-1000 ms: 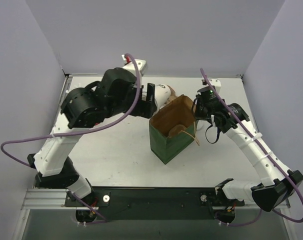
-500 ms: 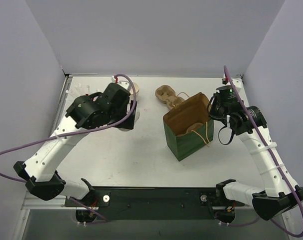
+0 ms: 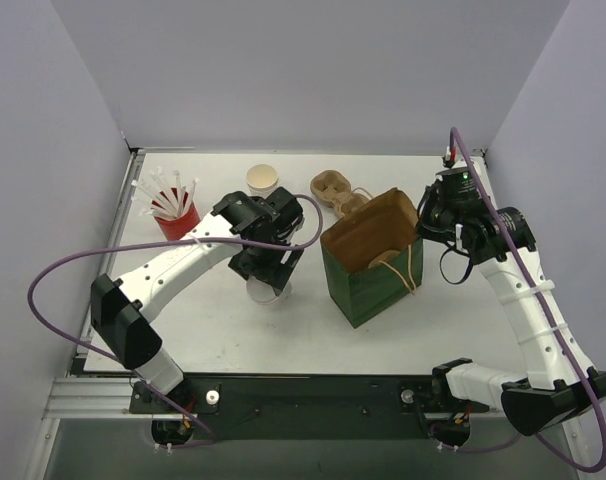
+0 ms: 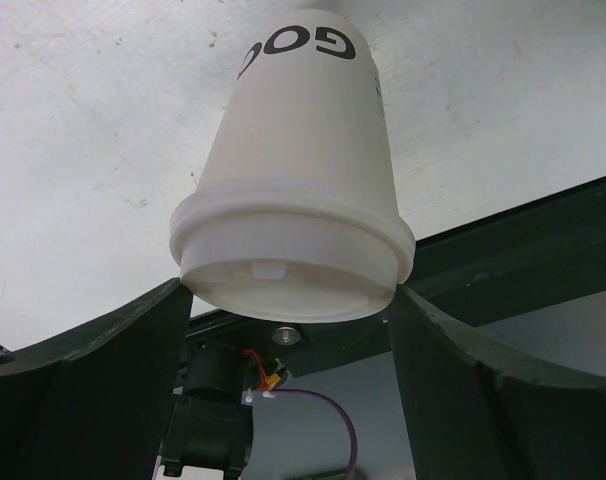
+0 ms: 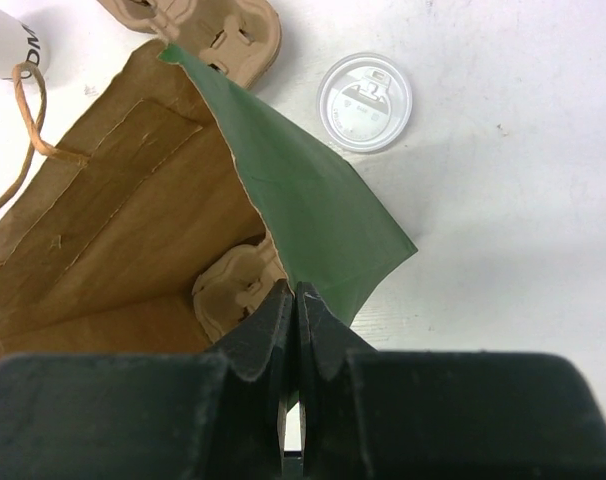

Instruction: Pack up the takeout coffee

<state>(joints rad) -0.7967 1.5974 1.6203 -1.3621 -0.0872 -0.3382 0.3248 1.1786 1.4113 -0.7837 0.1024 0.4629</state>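
The left claw (image 4: pixel 289 292) has swung from beside the bag (image 3: pixel 368 270), a little to the left, then down and toward the front; the lidded cup (image 4: pixel 301 150) is now between its fingers. The bag has shifted right with the right claw (image 5: pixel 296 300).

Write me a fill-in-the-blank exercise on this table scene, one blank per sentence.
1. The left fingers close on a white cup capped with a ___.
2. The right fingers pinch the rim of the bag, green outside and ___ inside.
3. The red cup holds white ___.
4. A pulp carrier lies ___ the bag.

Missing words: lid; brown; straws; inside.
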